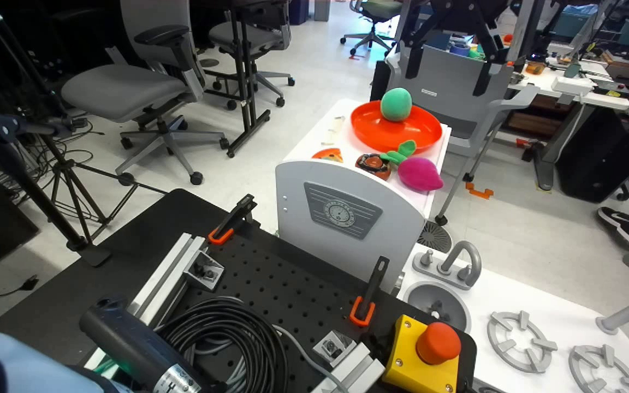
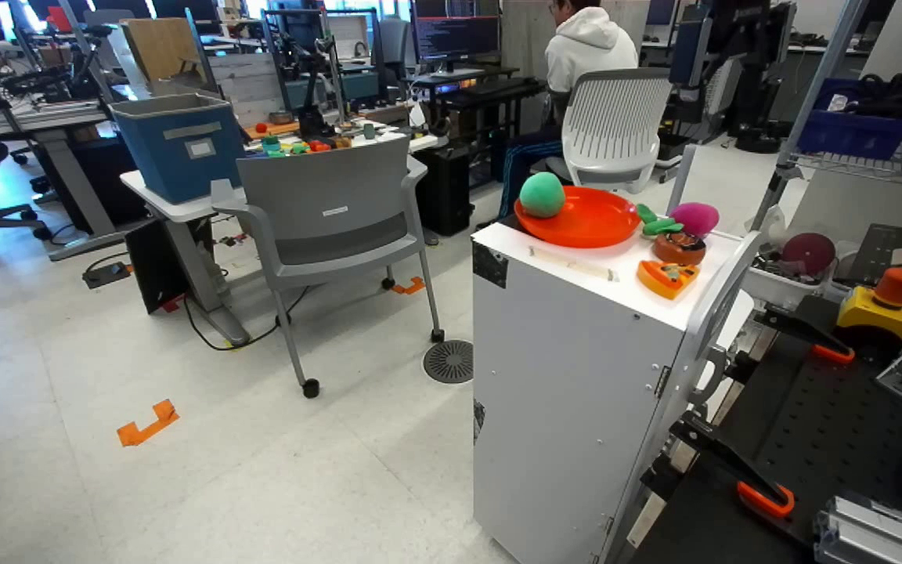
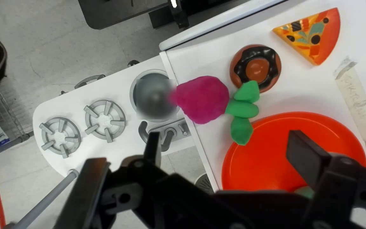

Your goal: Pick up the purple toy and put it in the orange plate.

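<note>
The purple toy (image 1: 420,174) is magenta with green leaves. It lies on the white cabinet top, at its edge, in both exterior views (image 2: 694,219) and in the wrist view (image 3: 202,99). One leaf reaches the rim of the orange plate (image 3: 259,162) in the wrist view. The plate also shows in both exterior views (image 1: 366,125) (image 2: 588,219). A green ball (image 1: 396,104) sits in it. My gripper (image 1: 448,71) is open and empty, raised above the cabinet top. In the wrist view the fingers (image 3: 224,136) stand wide apart, with the toy ahead of them, not between them.
A toy donut (image 3: 255,68) lies beside the purple toy, close to its leaves. A toy pizza slice (image 3: 313,36) lies beyond the donut. A grey upright panel (image 1: 342,213) borders the cabinet top. A toy sink (image 1: 437,305) stands lower down. A grey chair (image 2: 333,211) is nearby.
</note>
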